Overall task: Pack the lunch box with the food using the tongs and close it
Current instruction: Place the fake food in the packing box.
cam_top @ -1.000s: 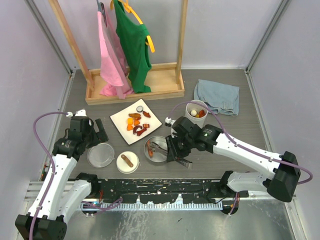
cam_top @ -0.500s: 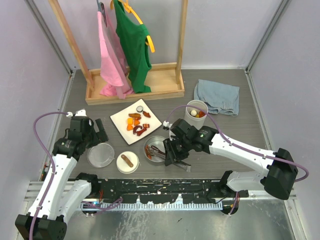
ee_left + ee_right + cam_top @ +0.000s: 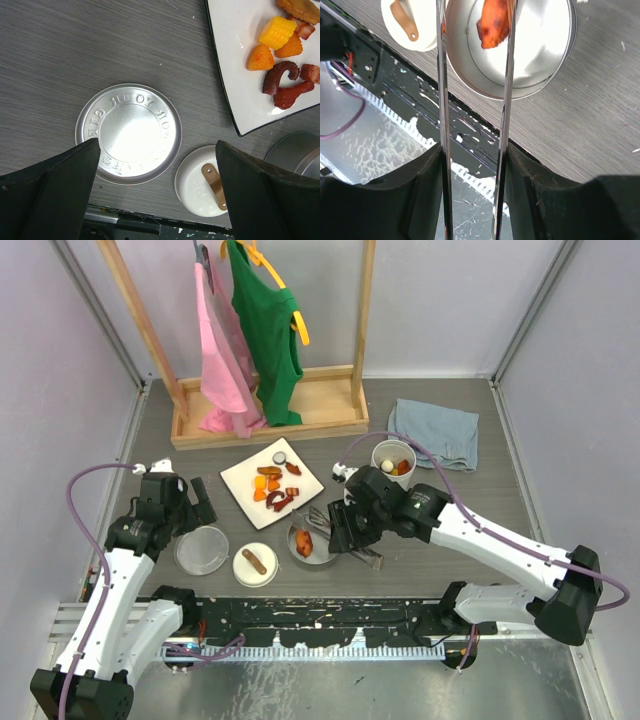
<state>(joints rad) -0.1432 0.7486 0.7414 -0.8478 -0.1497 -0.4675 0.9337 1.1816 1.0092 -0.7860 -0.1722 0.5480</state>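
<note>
Changed since a second ago: the right hand (image 3: 347, 531) sits slightly farther from the near edge, and the arms of the tongs (image 3: 443, 100) stand wider apart. Right hand: clamped on the tongs, one finger against the outside of each arm, the arms reaching over the shallow tin (image 3: 540, 55). Orange-red piece (image 3: 493, 22): lying inside the tin, between the two tong arms, just ahead of the hand; whether the tongs touch it cannot be told. Left hand (image 3: 199, 502): fingers spread wide, holding nothing, hovering above the disc lid (image 3: 128, 132), which lies flat on the surface (image 3: 430, 570). Small dish (image 3: 190, 190): between lid and tin, apart from both, with a brown strap handle on top of it. Lid, dish and tin lie in a row close to the near edge, a black rail just beyond; bare surface opens to the right of the tin. White plate (image 3: 240, 478): just behind the tin, carrying food pieces (image 3: 270, 486). Tall cup (image 3: 378, 455): behind the right arm, pieces inside. Grey-blue cloth (image 3: 435, 432), wooden rack (image 3: 300, 405) with pink top (image 3: 222, 360) and green top (image 3: 268, 340): far side, well apart.
</note>
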